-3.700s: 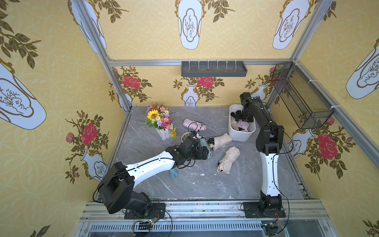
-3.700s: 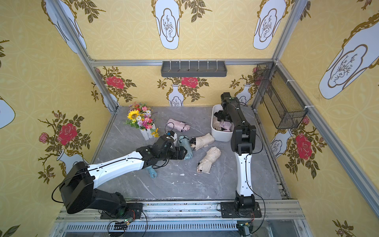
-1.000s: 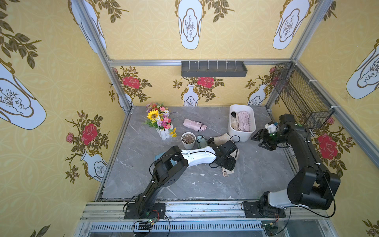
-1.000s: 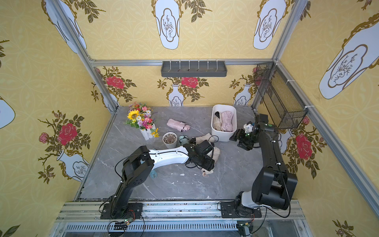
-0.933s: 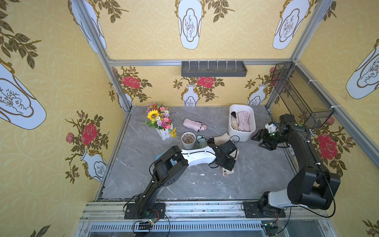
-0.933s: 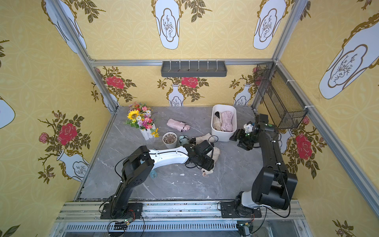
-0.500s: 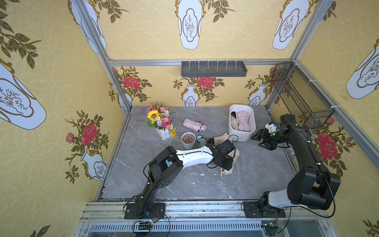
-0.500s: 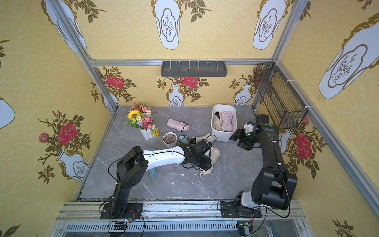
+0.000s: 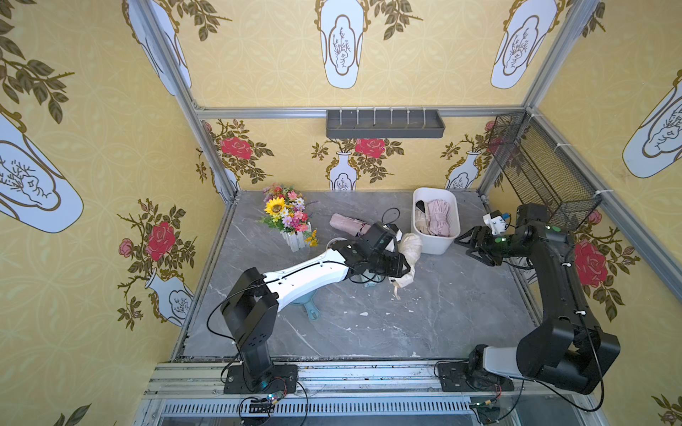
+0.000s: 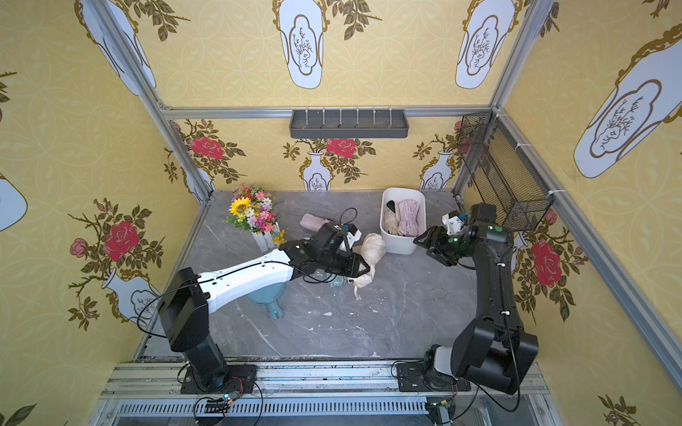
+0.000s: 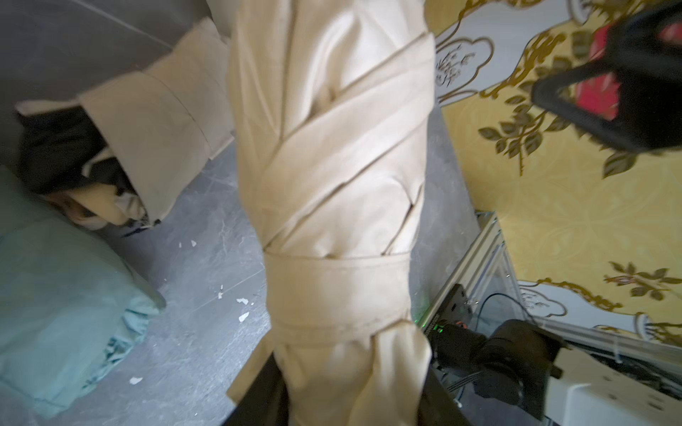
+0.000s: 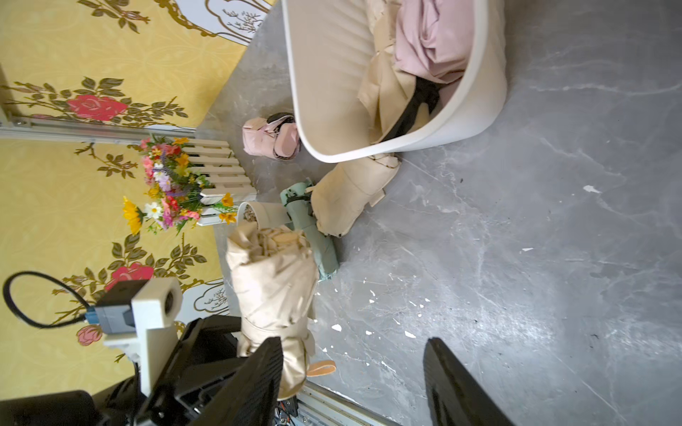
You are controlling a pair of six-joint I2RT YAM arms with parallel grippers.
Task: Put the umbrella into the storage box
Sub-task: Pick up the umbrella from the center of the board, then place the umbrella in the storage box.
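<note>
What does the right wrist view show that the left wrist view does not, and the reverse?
Only the right wrist view: the white box with a pink umbrella inside, a second pink umbrella on the table, and the flowers.
Only the left wrist view: the right arm's base.
Both: the held beige umbrella, another beige umbrella lying on the table, the teal umbrella, and the grey table.
</note>
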